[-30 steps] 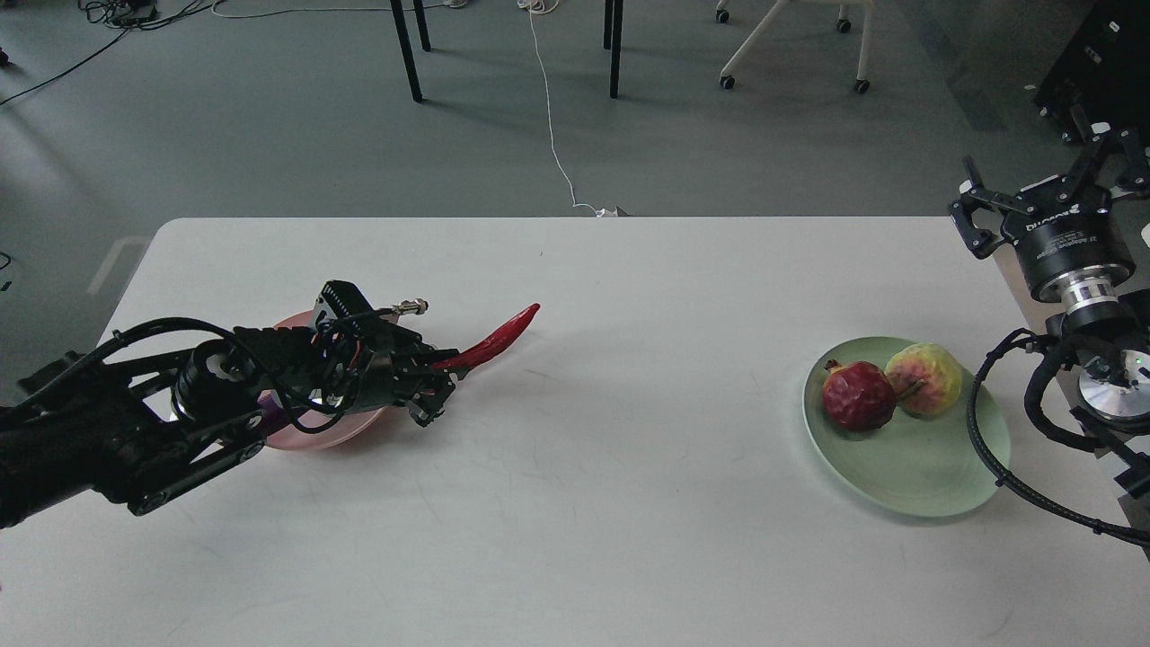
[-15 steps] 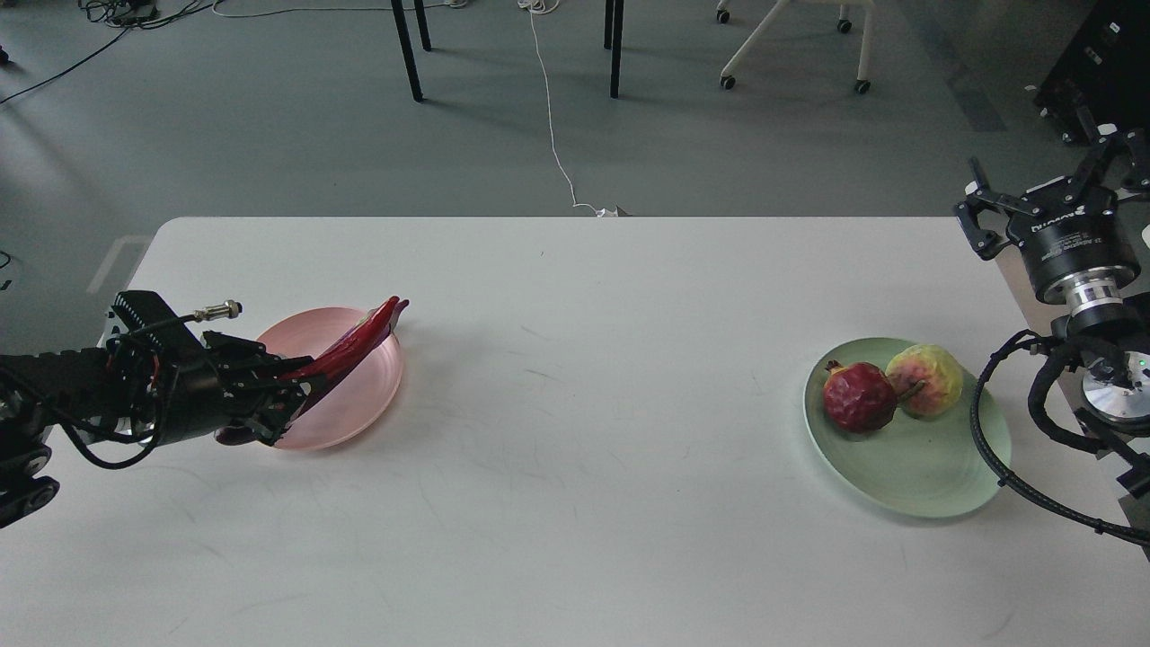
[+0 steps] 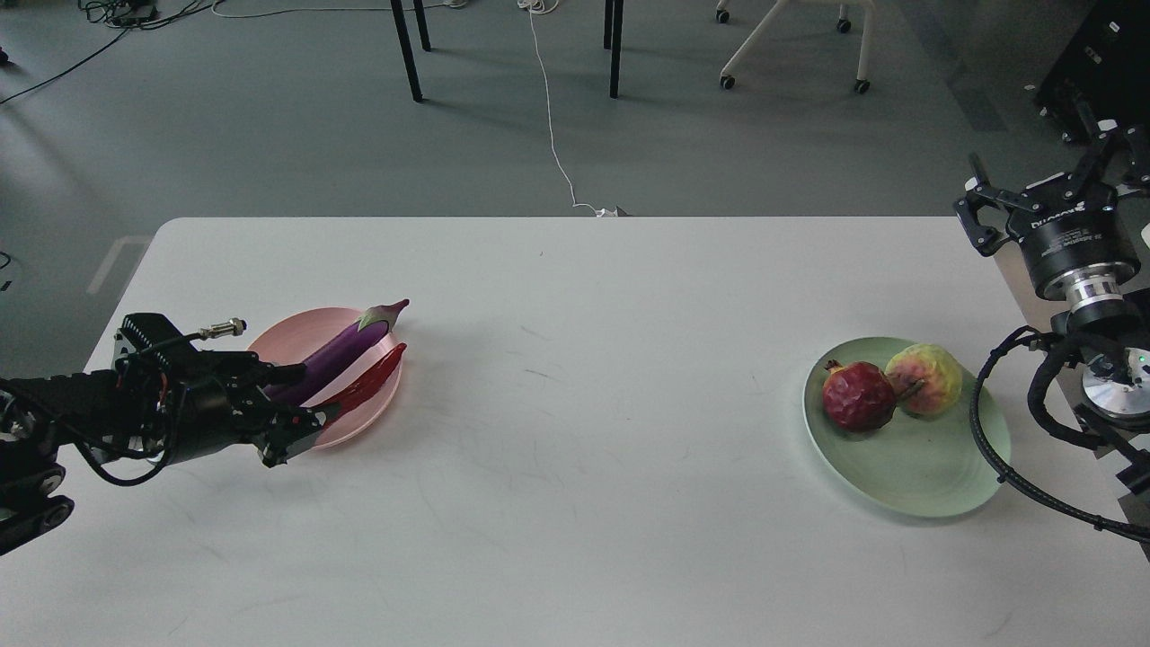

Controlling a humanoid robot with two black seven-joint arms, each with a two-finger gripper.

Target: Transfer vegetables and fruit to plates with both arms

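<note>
My left gripper point(image 3: 301, 420) is at the near-left rim of the pale pink plate point(image 3: 287, 328), open at the stem end of the red chili pepper point(image 3: 370, 382). The chili lies across the plate's near side, tip on the right rim. The purple eggplant point(image 3: 334, 355) lies on the plate just behind it, cap to the upper right. The pomegranate point(image 3: 858, 395) and the bumpy yellow-pink fruit point(image 3: 924, 379) sit touching on the mint green plate point(image 3: 916, 472) at the right. My right gripper point(image 3: 1047, 184) is open and empty, raised beyond the table's right edge.
The white table point(image 3: 575, 467) is bare between the two plates. The right arm's black cable point(image 3: 984, 449) loops over the green plate's right rim. Table legs, a chair and floor cables lie beyond the far edge.
My left gripper has pulled back left from mid-table with the chili and lowered it onto the pink plate beside the eggplant, which now shows. The right arm has barely moved.
</note>
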